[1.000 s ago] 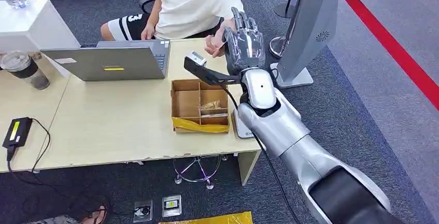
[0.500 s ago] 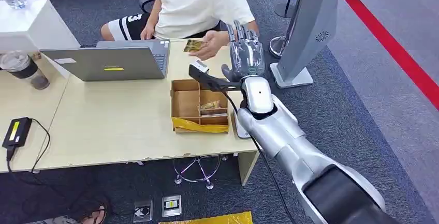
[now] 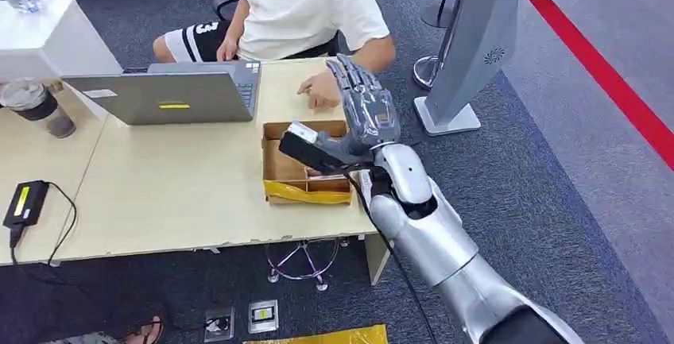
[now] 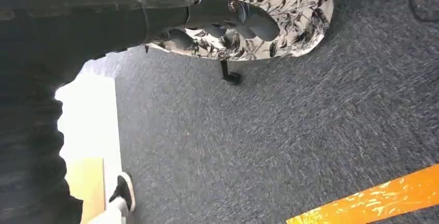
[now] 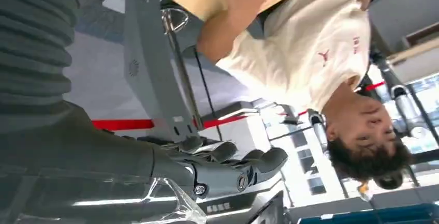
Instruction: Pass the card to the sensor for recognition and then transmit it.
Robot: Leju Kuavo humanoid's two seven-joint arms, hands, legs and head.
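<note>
Over the cardboard box (image 3: 306, 161), the right hand (image 3: 364, 110) hangs empty, fingers together. Dip straight into the card compartment, clear of the person's hand (image 3: 319, 90).

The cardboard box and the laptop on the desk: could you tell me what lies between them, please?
In the head view, only bare tabletop lies between the cardboard box and the laptop; nothing rests on that stretch.
</note>
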